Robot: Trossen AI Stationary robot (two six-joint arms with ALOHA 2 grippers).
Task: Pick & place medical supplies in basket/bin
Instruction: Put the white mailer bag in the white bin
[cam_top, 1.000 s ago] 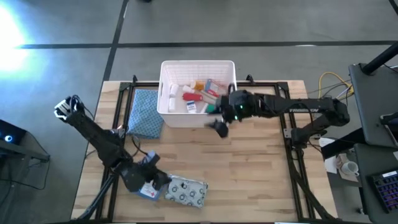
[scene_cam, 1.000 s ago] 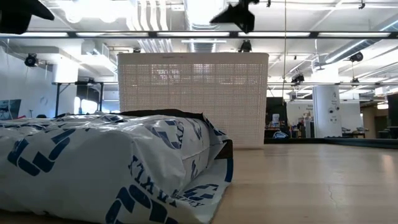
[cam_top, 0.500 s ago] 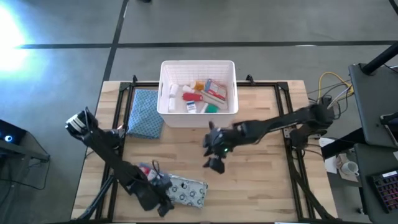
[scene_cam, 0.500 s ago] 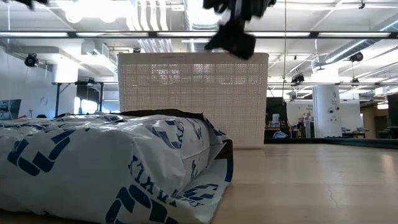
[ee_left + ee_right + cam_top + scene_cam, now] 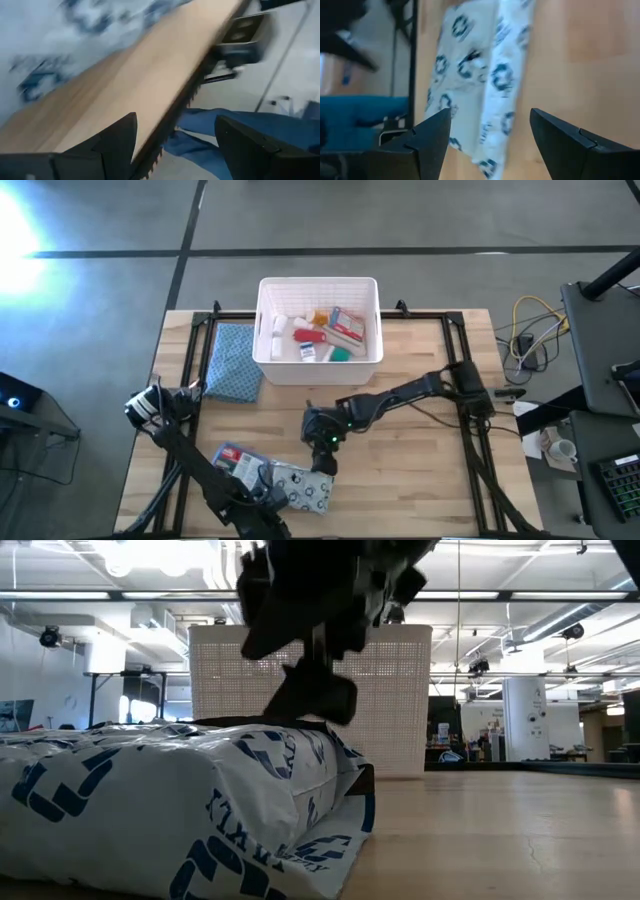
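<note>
Wooden table [image 5: 420,470] carries the white basket [image 5: 318,370] at 12 o'clock, supplies inside. Spotted pouch [image 5: 305,490] lies at 6 o'clock, a blue-and-red packet [image 5: 232,459] beside it. Right gripper [image 5: 322,461] hovers just above the pouch, fingers apart, empty. Left gripper [image 5: 268,498] hovers off the pouch's 7 o'clock corner, fingers apart, holding nothing.

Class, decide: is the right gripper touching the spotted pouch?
Apart. The right wrist view shows the right gripper open, fingers short of the spotted pouch, wood between.
</note>
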